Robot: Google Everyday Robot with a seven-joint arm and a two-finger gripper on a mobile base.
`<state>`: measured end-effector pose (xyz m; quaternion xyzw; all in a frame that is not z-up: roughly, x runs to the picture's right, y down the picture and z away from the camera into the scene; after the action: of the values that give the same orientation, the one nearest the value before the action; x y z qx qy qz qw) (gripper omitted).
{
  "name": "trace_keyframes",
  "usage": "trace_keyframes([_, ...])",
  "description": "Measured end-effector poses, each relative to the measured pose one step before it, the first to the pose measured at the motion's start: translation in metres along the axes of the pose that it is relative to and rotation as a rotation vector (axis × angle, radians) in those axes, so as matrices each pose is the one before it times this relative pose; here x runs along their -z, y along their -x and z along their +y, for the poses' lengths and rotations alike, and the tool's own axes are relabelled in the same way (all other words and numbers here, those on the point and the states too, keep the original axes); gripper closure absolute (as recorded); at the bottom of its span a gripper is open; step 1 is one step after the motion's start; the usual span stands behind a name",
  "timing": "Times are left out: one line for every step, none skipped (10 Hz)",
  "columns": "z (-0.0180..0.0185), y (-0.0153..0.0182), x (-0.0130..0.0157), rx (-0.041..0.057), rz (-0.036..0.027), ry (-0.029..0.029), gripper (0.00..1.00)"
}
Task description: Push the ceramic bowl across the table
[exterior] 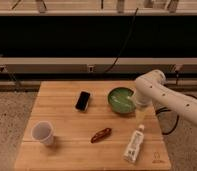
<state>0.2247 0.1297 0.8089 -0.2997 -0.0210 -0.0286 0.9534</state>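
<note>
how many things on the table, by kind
Glossy green ceramic bowl: 1
White paper cup: 1
Black-and-white eraser: 1
Reddish-brown elongated item: 1
White plastic tube: 1
Total: 5 on the light wooden table; the pincer is at the bowl's right edge.

arm (168,98): white, smooth, tubular | joint (153,80): rounded | hand (141,103): pale, beside ceramic bowl (120,100)

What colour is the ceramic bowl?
Green, darker rim: the round glossy ceramic bowl, camera view. The hand is at its right edge.
</note>
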Motion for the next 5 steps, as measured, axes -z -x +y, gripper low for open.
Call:
trace_keyframes([-0.00253,0.00093,-0.00264,0.00535,-0.00033,-0.00091,0.2])
trace_keyframes([-0.00305,0.00144,-0.00253,0.00693,-0.00085,-0.00094,0.2])
trace_keyframes([-0.00217,0.00097,-0.00123,0.00451,-0.00066,-0.0009,0.2])
trace_keyframes([-0.00298,0.00268,-0.00208,0.00791,-0.001,0.00008,0.2])
trace_keyframes([-0.0018,0.00106,-0.00167,0.00505,-0.00117,-0.00008,0.2])
